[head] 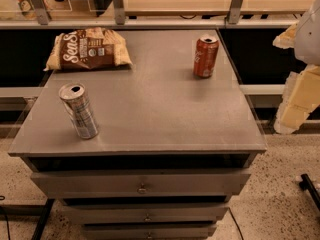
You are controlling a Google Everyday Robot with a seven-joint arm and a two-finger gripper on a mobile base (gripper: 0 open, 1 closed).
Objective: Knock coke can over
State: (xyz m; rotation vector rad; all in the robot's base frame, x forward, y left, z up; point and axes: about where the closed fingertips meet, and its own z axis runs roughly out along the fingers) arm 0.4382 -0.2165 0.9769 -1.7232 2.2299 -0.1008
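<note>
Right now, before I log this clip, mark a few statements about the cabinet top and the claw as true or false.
1. The small red-orange metal coke can stands upright at the back right of the grey cabinet top. True.
2. The taller slim silver-and-blue patterned can lies on its side. False: it stands upright near the front left.
3. The brown-and-white snack bag lies at the back left. True.
4. The claw touches the coke can. False: it is at the right edge of the view, beyond the cabinet's side, apart from the can.
</note>
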